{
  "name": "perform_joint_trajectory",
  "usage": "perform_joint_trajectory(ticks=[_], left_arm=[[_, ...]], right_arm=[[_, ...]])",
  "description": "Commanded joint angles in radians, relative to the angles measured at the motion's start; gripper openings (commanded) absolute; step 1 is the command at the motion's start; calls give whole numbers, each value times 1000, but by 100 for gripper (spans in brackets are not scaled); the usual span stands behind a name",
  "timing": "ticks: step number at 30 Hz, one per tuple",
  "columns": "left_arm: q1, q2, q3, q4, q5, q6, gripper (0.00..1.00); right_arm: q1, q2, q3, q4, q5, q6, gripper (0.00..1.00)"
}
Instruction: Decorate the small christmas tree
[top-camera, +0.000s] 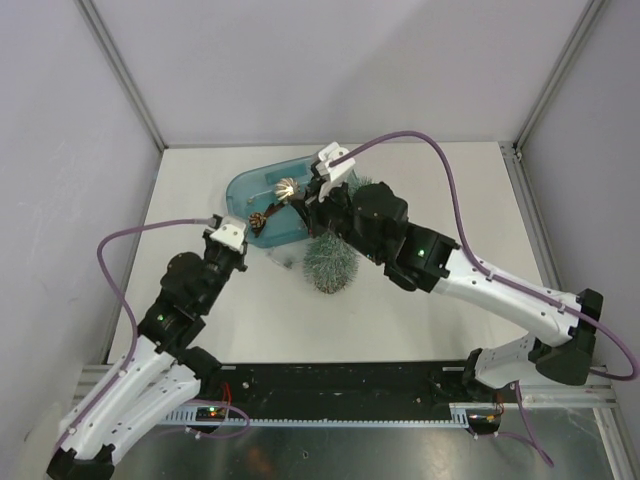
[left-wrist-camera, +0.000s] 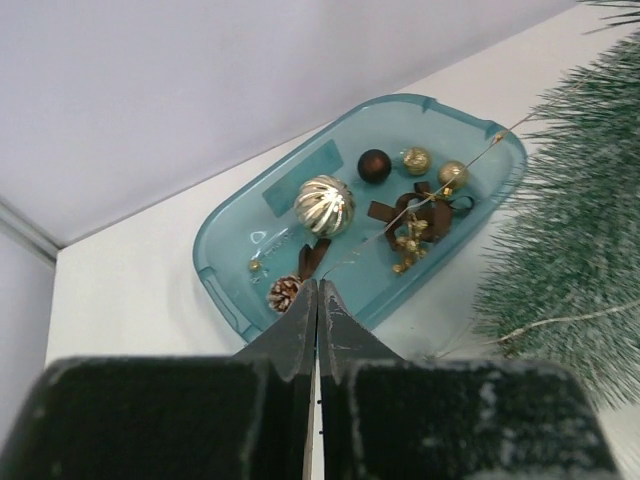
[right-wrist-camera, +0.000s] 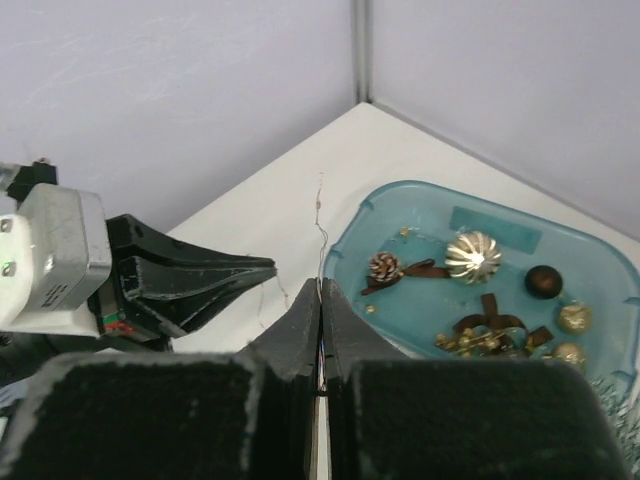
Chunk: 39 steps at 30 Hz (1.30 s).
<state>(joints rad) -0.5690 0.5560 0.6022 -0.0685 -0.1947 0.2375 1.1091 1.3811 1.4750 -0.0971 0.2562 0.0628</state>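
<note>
The small christmas tree (top-camera: 335, 265) lies on its side on the table, partly under my right arm; its frosted needles fill the right of the left wrist view (left-wrist-camera: 570, 260). A thin wire (right-wrist-camera: 320, 215) passes between the jaws of my right gripper (right-wrist-camera: 321, 288), which is shut on it high above the blue tub (right-wrist-camera: 350, 240). My left gripper (left-wrist-camera: 318, 285) is shut in the air, well above the table. The thin wire (left-wrist-camera: 430, 195) runs from its tips across the tub. From above, the grippers (top-camera: 250, 232) (top-camera: 296, 208) are apart, the left by the tub's edge and the right over the tub.
Inside the tub (left-wrist-camera: 215, 260) lie a ribbed gold ball (left-wrist-camera: 324, 204), a dark brown ball (left-wrist-camera: 375, 165), small gold balls (left-wrist-camera: 416, 160) and brown bows with gold beads (left-wrist-camera: 415, 225). Grey walls close in the table at the back and both sides.
</note>
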Motion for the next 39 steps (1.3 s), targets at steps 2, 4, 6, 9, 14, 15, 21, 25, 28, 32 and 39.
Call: perform_joint_trajectory(ticks=[2, 4, 6, 9, 14, 15, 21, 25, 28, 32, 39], left_arm=[[40, 50, 43, 109, -149, 46, 0], [63, 58, 53, 118, -152, 42, 0], [77, 75, 61, 140, -146, 45, 0], [83, 106, 69, 208, -126, 61, 0], [82, 180, 88, 293, -7, 57, 2], [81, 192, 89, 309, 25, 57, 3], [52, 252, 69, 378, 110, 88, 3], [41, 261, 44, 424, 128, 99, 3], [40, 267, 30, 465, 153, 113, 4], [37, 276, 18, 516, 204, 124, 5], [17, 302, -11, 600, 271, 134, 6]], right_arm=[[-40, 25, 74, 71, 5, -57, 0], [-52, 40, 83, 83, 4, -74, 0], [-67, 57, 100, 86, -1, -97, 0], [-102, 95, 137, 87, -16, -116, 0], [-159, 178, 224, 116, -39, -141, 0], [-169, 195, 247, 117, -40, -153, 0], [-226, 283, 353, 104, -64, -193, 0], [-257, 293, 375, 113, -88, -205, 0], [-284, 303, 392, 110, -105, -204, 0], [-328, 319, 404, 104, -128, -191, 0], [-449, 336, 380, 106, -162, -132, 0]])
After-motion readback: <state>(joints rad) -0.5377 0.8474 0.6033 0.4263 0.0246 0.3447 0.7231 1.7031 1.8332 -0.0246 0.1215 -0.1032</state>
